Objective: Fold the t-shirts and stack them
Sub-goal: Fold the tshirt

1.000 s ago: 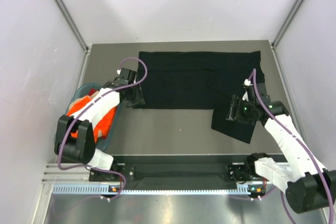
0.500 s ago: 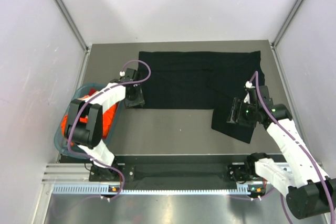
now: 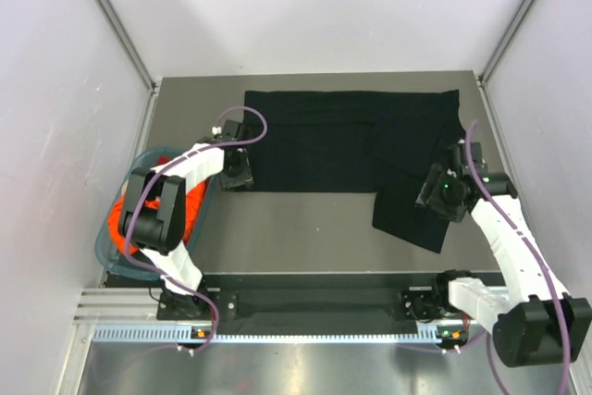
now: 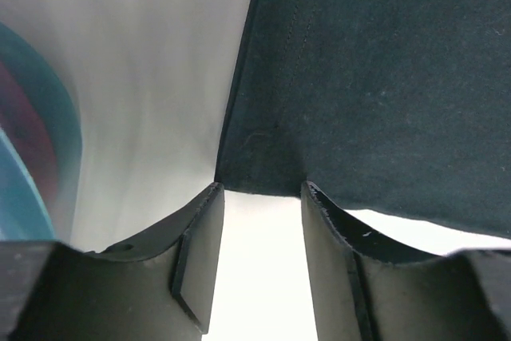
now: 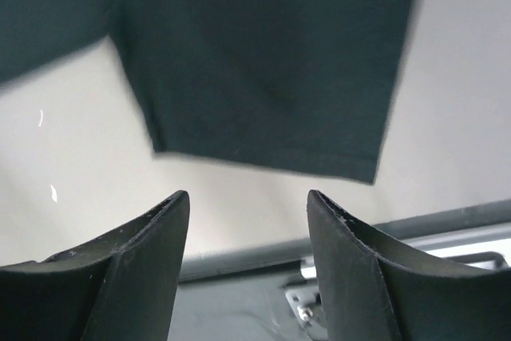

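The black t-shirt (image 3: pixel 342 141) lies spread flat across the back of the table, with one sleeve (image 3: pixel 407 215) pointing toward the near right. My left gripper (image 3: pixel 238 173) is at its near left corner. In the left wrist view the jaws (image 4: pixel 262 196) stand open, with the shirt's corner (image 4: pixel 239 173) just beyond the fingertips and only bare table between them. My right gripper (image 3: pixel 444 193) hovers over the sleeve's right edge. It is open and empty (image 5: pixel 247 197), with the sleeve (image 5: pixel 271 61) ahead of it. The orange t-shirt (image 3: pixel 115 225) lies bunched in the basket.
The teal plastic basket (image 3: pixel 104 252) sits at the table's left edge, partly under my left arm. Grey walls and metal posts enclose the table on three sides. The arms' base rail (image 3: pixel 314 302) runs along the near edge.
My right gripper has drawn back to the right, from over the sleeve's middle to its right edge. My left arm has folded in over the basket, its gripper staying at the shirt's corner.
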Robot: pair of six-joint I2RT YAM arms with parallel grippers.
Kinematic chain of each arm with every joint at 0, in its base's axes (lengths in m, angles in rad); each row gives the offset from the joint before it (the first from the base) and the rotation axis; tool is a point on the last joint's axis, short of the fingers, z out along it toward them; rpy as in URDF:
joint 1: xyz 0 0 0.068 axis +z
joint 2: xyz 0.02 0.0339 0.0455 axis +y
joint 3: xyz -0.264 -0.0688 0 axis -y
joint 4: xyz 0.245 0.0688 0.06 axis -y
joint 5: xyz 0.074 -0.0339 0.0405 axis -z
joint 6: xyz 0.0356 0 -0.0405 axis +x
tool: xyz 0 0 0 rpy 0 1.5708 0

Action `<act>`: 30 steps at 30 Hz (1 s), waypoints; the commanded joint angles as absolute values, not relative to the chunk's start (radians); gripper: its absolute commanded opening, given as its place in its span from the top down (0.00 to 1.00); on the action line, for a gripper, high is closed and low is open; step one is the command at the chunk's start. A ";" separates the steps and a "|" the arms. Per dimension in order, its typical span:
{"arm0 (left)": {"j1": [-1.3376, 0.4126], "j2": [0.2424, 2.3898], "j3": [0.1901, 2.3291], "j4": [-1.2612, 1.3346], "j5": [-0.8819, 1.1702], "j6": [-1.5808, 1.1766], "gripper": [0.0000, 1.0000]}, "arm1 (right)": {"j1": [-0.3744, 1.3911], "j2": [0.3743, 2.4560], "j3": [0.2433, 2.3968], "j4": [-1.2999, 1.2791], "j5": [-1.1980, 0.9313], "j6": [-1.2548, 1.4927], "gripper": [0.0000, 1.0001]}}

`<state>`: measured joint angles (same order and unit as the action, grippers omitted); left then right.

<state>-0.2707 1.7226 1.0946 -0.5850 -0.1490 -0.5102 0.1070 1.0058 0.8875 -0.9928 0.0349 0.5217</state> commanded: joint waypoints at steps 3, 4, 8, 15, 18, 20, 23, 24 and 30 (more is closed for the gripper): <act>-0.264 1.747 1.086 -0.549 -0.144 -0.500 0.60 | -0.140 1.012 0.740 -0.942 -0.030 0.609 0.41; -0.264 1.750 1.080 -0.545 -0.131 -0.499 0.62 | -0.178 1.017 0.717 -0.927 -0.046 0.601 0.41; -0.252 1.761 1.062 -0.506 -0.100 -0.488 0.72 | -0.281 1.054 0.663 -0.910 -0.040 0.580 0.43; -0.227 1.763 1.040 -0.506 -0.057 -0.494 0.90 | -0.296 1.114 0.603 -0.874 -0.006 0.621 0.45; -0.227 1.763 1.040 -0.509 -0.054 -0.505 0.94 | -0.308 1.140 0.592 -0.851 0.020 0.641 0.48; -0.225 1.767 1.051 -0.515 -0.055 -0.506 0.96 | -0.316 1.176 0.588 -0.833 0.018 0.649 0.49; -0.225 1.772 1.066 -0.522 -0.055 -0.506 0.99 | -0.318 1.235 0.583 -0.779 0.032 0.640 0.51; -0.225 1.770 1.069 -0.520 -0.054 -0.506 1.00 | -0.319 1.244 0.581 -0.766 0.041 0.640 0.51; -0.225 1.760 1.065 -0.520 -0.048 -0.512 1.00 | -0.322 1.281 0.572 -0.683 0.006 0.650 0.57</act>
